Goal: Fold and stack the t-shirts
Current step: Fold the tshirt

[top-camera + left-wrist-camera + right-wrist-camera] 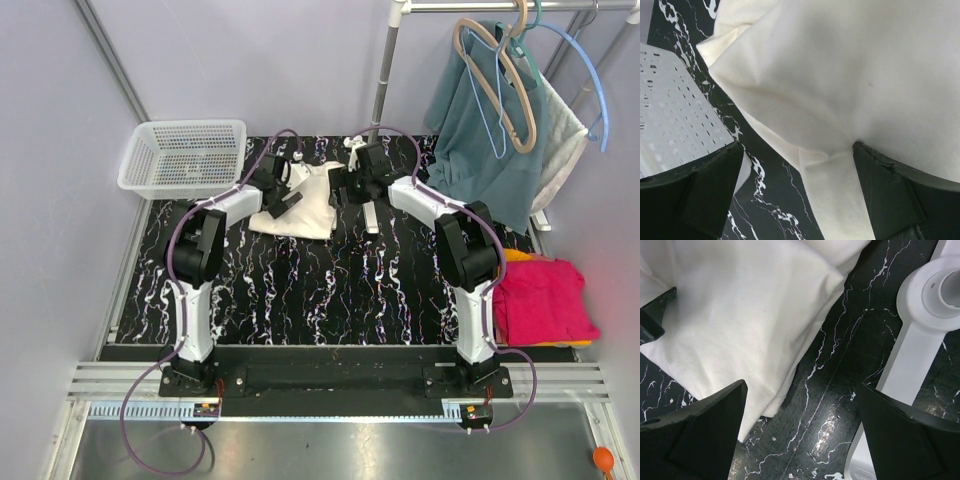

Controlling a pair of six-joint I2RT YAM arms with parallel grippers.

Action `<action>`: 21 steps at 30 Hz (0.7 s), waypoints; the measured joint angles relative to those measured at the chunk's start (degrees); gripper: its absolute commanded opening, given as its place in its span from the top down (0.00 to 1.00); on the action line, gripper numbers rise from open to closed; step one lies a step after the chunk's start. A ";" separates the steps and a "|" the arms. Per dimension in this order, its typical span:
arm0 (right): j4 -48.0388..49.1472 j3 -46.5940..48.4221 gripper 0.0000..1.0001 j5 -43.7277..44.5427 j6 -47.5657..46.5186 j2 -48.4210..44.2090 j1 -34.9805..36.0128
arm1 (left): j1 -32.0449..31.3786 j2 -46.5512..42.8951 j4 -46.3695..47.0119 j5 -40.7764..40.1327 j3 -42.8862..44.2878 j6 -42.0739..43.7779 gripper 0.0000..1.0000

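Pink tee (543, 300) (overhead only), perhaps folded

Left arm (193, 300) and right arm (476, 310): white links, black joints, a purple cable (124, 420) each. Left tool (280, 190) and right tool (345, 180): matte black wedge fingers (705, 190).

Spread on the black marbled table (330, 290): cream t-shirt (308, 208) far centre, white basket (185, 155) far left, rack foot (371, 216) alongside, pink t-shirt (540, 300) right, seemingly atop an orange t-shirt (515, 256).
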 measured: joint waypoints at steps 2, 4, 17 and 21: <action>-0.07 0.24 0.00 -0.39 0.04 0.68 0.00 | -0.17 -1.42 1.05 -0.15 -2.40 0.39 0.02; -0.04 0.46 0.00 -0.87 0.02 1.18 0.00 | -0.35 -2.54 1.40 -0.24 -4.04 0.76 0.02; -0.04 1.33 0.00 -1.46 -0.74 2.21 0.07 | -2.16 -10.23 3.50 -2.21 -15.47 4.63 0.04; -0.07 1.33 0.00 -1.38 -2.03 2.21 0.52 | -3.13 -13.33 4.90 -3.45 -20.31 5.99 0.05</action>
